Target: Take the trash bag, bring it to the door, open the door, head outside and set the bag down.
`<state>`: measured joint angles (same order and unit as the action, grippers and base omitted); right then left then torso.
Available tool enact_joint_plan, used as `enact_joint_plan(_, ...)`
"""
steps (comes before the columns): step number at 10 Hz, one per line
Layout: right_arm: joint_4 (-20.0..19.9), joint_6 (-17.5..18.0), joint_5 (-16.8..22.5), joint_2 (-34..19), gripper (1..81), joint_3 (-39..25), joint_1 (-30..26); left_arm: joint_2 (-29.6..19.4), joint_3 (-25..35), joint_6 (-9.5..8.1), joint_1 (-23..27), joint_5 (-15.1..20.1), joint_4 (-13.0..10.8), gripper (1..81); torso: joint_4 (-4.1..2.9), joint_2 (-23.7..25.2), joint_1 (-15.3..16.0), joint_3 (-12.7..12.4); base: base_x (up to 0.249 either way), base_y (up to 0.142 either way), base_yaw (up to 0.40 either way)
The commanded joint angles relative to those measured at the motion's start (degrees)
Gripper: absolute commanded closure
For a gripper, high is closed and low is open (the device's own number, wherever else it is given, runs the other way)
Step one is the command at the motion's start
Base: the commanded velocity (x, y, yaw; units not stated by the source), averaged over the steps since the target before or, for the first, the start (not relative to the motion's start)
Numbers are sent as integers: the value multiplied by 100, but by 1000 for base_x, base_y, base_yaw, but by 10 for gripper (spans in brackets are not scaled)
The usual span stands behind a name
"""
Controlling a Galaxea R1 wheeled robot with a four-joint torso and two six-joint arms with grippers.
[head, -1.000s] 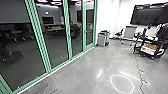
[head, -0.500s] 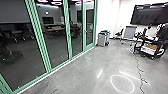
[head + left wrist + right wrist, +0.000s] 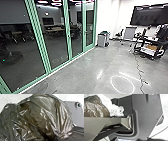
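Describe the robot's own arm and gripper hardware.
Right wrist view: a smooth grey jointed bar with a shiny metallic rim, beside a wide dark plate. Left wrist view: a grey plate with a dark, pale-ringed round fitting. Gripper shapes are unclear.

Green-framed glass (image 3: 56, 40) stands left; a cable (image 3: 141, 80) (rather wavy) crosses the floor (image 3: 82, 75).

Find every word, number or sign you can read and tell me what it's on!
None that I can read.
Small bright patch seen in the glass: maybe a sign, too small to read.
Wall screen: no writing I can make out.
Trash bag: none either.
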<state>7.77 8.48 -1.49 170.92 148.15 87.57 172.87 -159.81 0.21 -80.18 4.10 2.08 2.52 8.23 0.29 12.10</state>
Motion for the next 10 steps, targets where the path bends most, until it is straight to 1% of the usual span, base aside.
enact_joint_plan(1,58,-31,281,14,10,-25,-314,-16,-16,50,393,311,-50,811,0,0,0,0,96,0,0)
enact_joint_plan(10,58,-31,281,14,10,-24,-313,-7,-16,50,393,302,-50,811,0,-7,6,0,122,0,0)
